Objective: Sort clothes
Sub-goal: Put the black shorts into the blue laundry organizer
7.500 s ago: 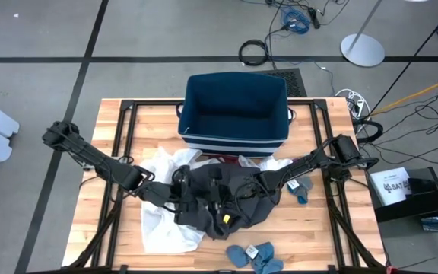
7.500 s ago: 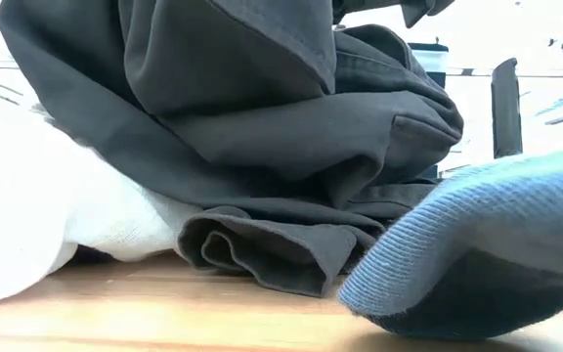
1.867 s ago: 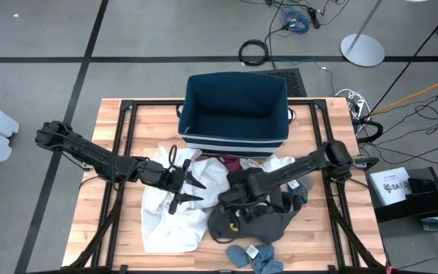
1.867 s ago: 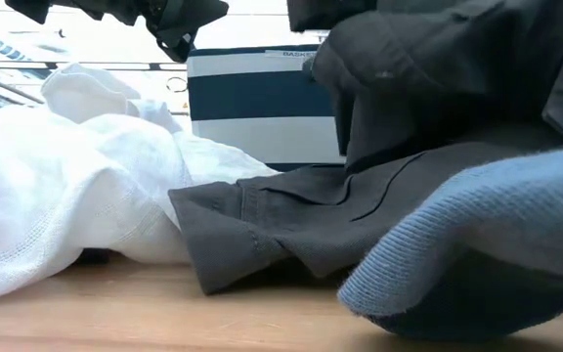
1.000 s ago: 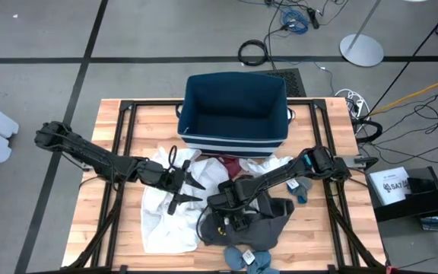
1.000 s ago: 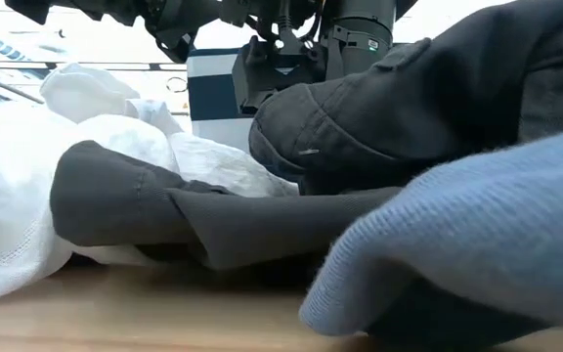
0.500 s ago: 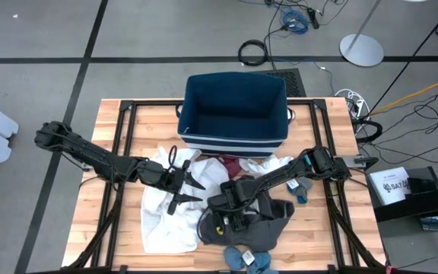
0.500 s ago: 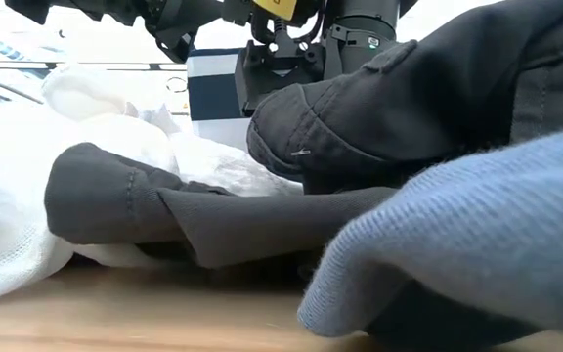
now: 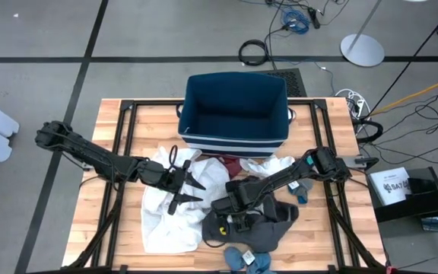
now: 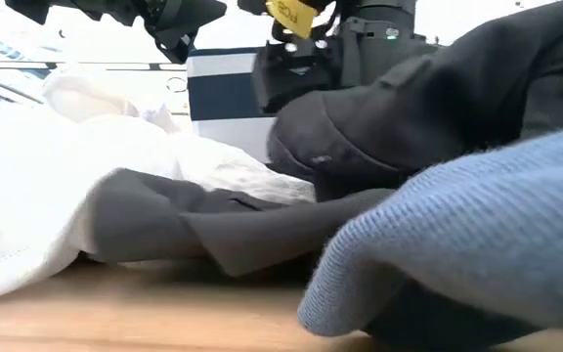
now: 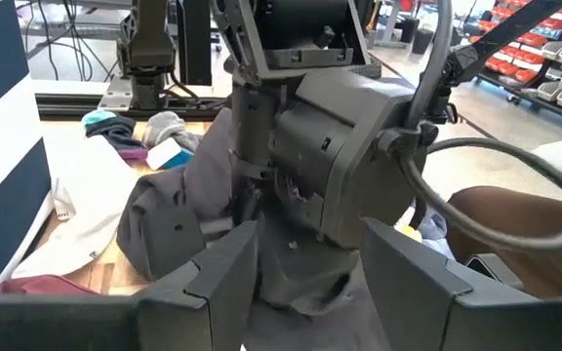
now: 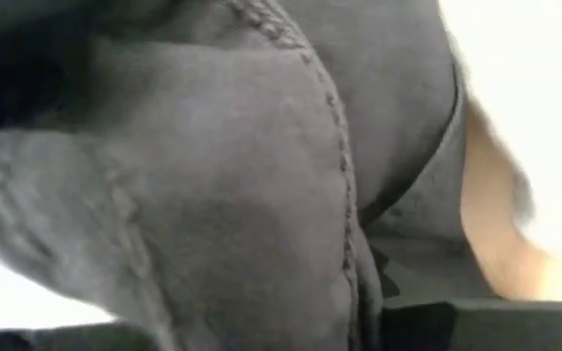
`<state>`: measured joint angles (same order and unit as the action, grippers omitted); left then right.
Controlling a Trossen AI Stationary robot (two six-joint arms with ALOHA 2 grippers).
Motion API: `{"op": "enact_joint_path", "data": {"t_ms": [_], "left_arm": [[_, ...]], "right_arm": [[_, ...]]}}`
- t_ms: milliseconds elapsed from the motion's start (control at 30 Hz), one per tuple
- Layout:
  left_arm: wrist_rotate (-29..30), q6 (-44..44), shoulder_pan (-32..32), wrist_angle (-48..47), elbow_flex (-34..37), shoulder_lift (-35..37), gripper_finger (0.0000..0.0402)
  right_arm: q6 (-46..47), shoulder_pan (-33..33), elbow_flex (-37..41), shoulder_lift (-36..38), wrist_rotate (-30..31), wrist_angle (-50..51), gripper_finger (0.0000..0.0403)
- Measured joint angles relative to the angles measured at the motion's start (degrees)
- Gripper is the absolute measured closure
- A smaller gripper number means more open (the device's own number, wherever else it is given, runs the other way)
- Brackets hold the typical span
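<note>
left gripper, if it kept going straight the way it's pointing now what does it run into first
Most likely the right arm's wrist, dead ahead in the left wrist view, with the dark grey garment bunched beneath it. The left gripper has open jaws; depth is unclear.

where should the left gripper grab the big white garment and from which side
Best bet is the raised, bunched fold of the white garment right under the left gripper, coming straight down from above with its open fingers. That part is bare and humped, so the fingers can pinch a ridge. Its other edge lies under the dark grey garment that the right gripper is on.
</note>
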<state>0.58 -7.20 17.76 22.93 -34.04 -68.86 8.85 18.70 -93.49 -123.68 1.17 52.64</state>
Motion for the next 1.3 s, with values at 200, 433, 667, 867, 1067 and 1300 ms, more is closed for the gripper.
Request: {"op": "enact_joint_path", "data": {"t_ms": [200, 433, 667, 867, 1067, 1300], "left_arm": [[0.02, 0.00, 0.00, -0.06, 0.02, 0.00, 0.0213], [0.26, 0.02, -0.03, -1.41, 0.02, -0.02, 0.0213], [0.51, 0.04, -1.05, -1.39, 0.02, -0.02, 0.0213], [0.51, 0.08, -1.20, -1.67, 0.02, -0.02, 0.0213], [1.02, 0.04, -1.20, -2.49, 0.02, -0.02, 0.0213], [1.18, 0.02, -1.20, -2.57, 0.02, -0.02, 0.0213]], "right_arm": [[4.59, 1.30, -0.08, 7.78, 5.29, 6.26, 0.0391], [9.38, 3.98, -0.09, 14.29, 10.64, 9.14, 0.0391], [13.92, 6.03, -0.12, 19.26, 18.33, 13.00, 0.0391], [18.34, 7.65, -0.17, 23.86, 24.66, 16.85, 0.0391], [19.53, 9.76, -0.22, 28.74, 30.82, 17.04, 0.0391], [20.09, 12.32, -0.27, 34.67, 37.77, 16.00, 0.0391]]}}
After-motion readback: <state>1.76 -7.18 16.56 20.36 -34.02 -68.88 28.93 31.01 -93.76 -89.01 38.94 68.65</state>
